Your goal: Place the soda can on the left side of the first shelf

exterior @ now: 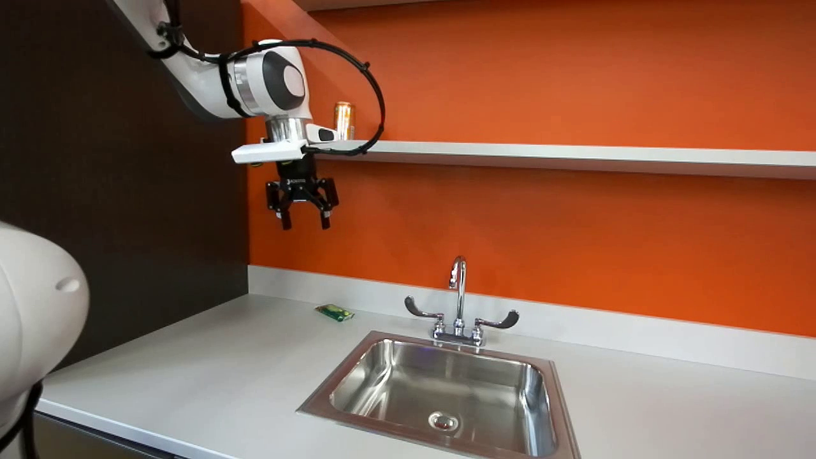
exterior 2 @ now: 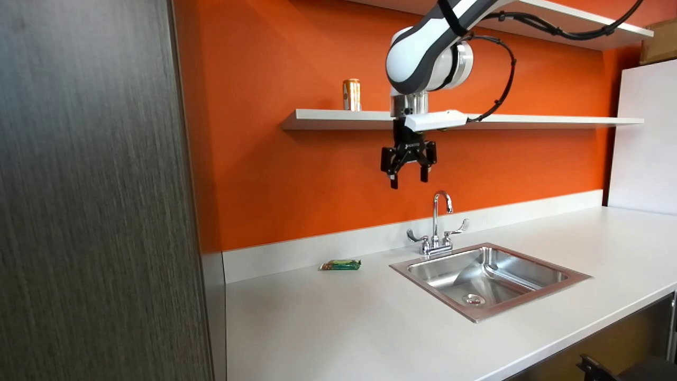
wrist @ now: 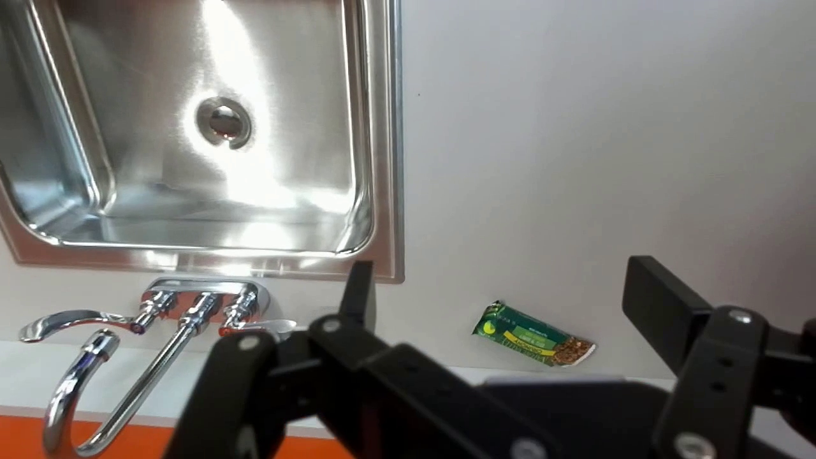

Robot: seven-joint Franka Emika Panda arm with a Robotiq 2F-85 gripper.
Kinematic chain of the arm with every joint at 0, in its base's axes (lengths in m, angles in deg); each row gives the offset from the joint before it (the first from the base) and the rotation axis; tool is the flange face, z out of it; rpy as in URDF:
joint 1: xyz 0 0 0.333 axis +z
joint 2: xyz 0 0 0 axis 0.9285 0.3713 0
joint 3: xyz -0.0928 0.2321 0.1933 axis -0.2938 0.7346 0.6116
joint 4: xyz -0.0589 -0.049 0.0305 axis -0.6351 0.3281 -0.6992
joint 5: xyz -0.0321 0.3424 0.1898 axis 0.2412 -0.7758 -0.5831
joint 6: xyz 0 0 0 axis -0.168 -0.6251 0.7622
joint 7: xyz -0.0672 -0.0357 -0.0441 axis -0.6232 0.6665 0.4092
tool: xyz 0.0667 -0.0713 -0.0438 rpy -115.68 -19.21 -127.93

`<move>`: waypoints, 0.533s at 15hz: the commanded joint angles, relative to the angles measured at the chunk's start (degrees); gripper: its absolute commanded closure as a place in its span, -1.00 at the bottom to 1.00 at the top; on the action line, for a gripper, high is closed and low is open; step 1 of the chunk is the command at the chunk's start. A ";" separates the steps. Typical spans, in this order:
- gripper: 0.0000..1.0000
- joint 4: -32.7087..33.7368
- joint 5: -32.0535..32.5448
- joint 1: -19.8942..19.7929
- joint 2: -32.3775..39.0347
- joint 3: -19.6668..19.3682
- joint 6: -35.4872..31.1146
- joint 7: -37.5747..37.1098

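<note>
1. The gripper (exterior: 306, 222): pointing down, its fingers (wrist: 664, 311) parted with nothing between them, lower than the shelf (exterior 2: 320, 118) and well above the counter (wrist: 542, 127).
2. The can (exterior 2: 351, 95): upright on the shelf, higher than the gripper and off to one side, clear of the fingers. It stands towards the shelf's left end as I face the wall (exterior: 574, 242); I judge the placing done, with only withdrawal left.
3. Chief hazard: the wrist (exterior 2: 410, 104), directly above the gripper, crosses the shelf's line in an exterior view. A swing wallward could strike the edge, and the jolt might topple the can.
4. Second hazard: the cable (exterior: 368, 68), looping out above the gripper, seems near the can in an exterior view; the true gap I cannot tell. Turning the wrist might sweep it across.
5. Lesser hazard: careless descent could bring the fingers onto the faucet (exterior: 460, 293), below and beside the gripper.
</note>
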 commanded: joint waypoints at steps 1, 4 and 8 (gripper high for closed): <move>-1.00 -5.07 -2.52 -0.91 -3.31 0.22 -2.57 2.25; -1.00 -8.59 -2.67 -0.96 -5.25 0.21 -3.65 2.28; -1.00 -11.91 -2.49 -1.15 -7.28 0.30 -3.14 1.24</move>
